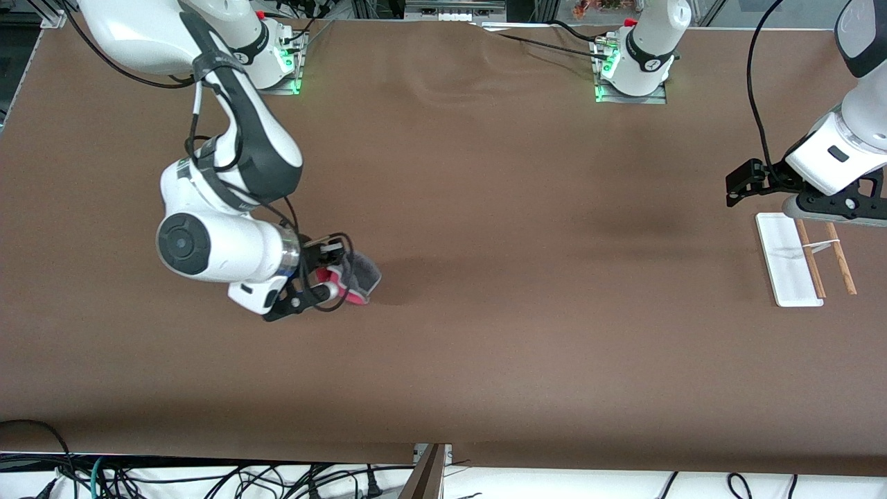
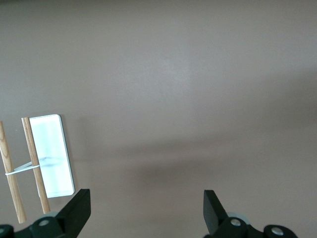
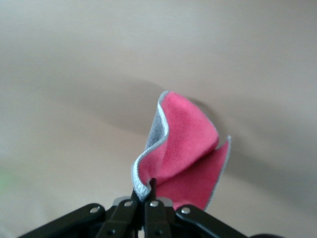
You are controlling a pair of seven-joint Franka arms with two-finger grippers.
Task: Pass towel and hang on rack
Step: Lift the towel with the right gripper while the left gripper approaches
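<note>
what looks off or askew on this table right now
Nothing looks odd: the rack at the left arm's end of the table stands on its white base, its rods level as hanging bars. The towel hangs folded from the shut right gripper. The open left gripper waits beside the rack.

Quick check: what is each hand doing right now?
Left hand: open, empty, high above the table, beside the rack.
Right hand: closed on the towel, above the table.
</note>
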